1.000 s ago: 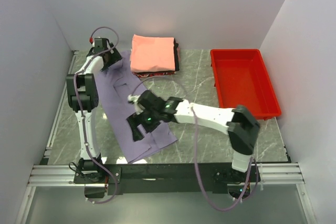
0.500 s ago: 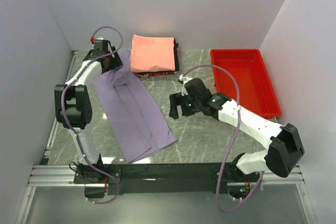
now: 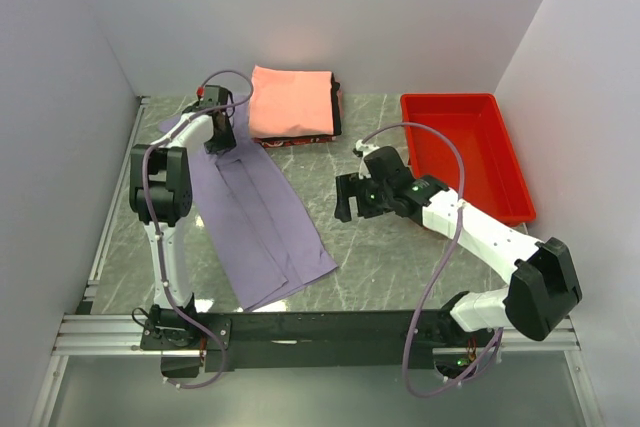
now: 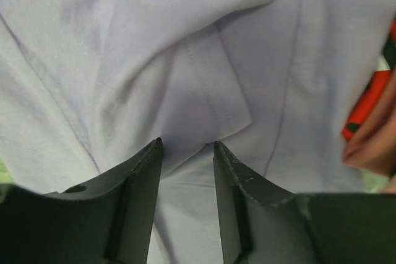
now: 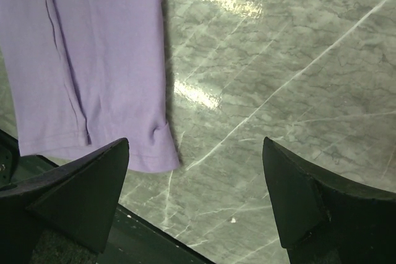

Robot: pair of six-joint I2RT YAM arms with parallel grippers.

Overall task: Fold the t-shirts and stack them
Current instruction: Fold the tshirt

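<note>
Top view: lavender t-shirt [image 3: 262,219] lies flat on the marble table [image 3: 390,252], folded lengthwise into a long strip that runs diagonally from far left toward the near centre. Its near end sits close to the table's front edge. Far end lies just beside the folded stack at the back: salmon-pink t-shirt [image 3: 290,100] on top, black t-shirt [image 3: 337,107] showing along the stack's right side, dark red t-shirt [image 3: 300,140] peeking out at the stack's near edge. Left gripper [image 3: 218,135] is down at the far end of the lavender strip, over the strip itself, left of the stack. Left wrist view: left gripper [image 4: 185,146] has its jaws only narrowly apart, lavender cloth [image 4: 185,41] with a creased flap filling the view beyond them. Cannot tell whether any cloth is actually caught between the tips. Slivers of dark red and salmon show at the right edge of that view. Right gripper [image 3: 345,205] hangs over bare table between the lavender strip and the red tray [image 3: 462,152], apart from both. Right wrist view: right gripper [image 5: 195,146] is spread wide with nothing between the fingers [image 5: 80,196]; marble below, near corner of the lavender t-shirt [image 5: 99,47] at upper left, hem seam visible.
</note>
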